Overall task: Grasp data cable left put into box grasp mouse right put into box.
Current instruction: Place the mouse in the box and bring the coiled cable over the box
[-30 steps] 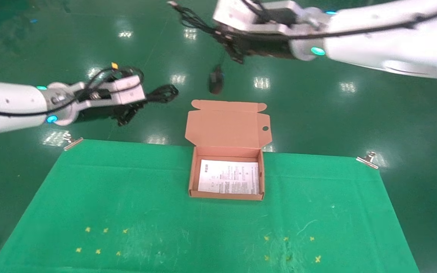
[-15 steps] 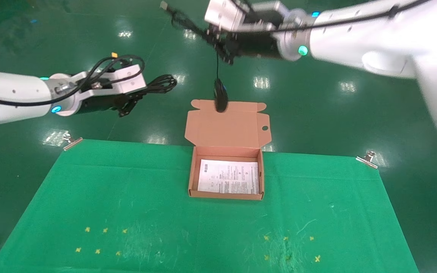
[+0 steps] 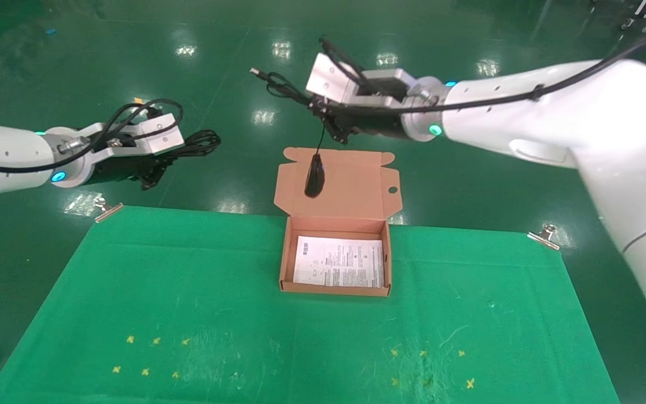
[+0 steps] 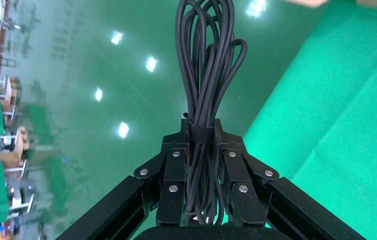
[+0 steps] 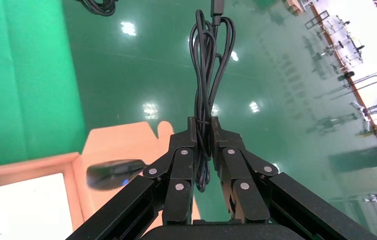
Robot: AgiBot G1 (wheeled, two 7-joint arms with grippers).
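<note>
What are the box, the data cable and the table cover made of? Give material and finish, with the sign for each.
Box: matte brown cardboard, judging by its folded flaps and cut tabs.
Data cable: smooth black rubbery or plastic jacket, faintly glossy, bending in soft loops.
Table cover: green cloth, probably felt, matte, creased and scuffed, clipped at the corners.

Top of the data cable [image 4: 204, 60] bundle runs off the left wrist frame edge, lower loops tucked behind the left gripper [image 4: 202, 142] fingers. Same with the mouse cord [image 5: 207, 65]: plug end cropped in the right wrist shot. Mouse [image 3: 314, 176] too small overhead to make out wheel or logo. Print on the box [image 3: 285, 264] sheet unreadable.
</note>
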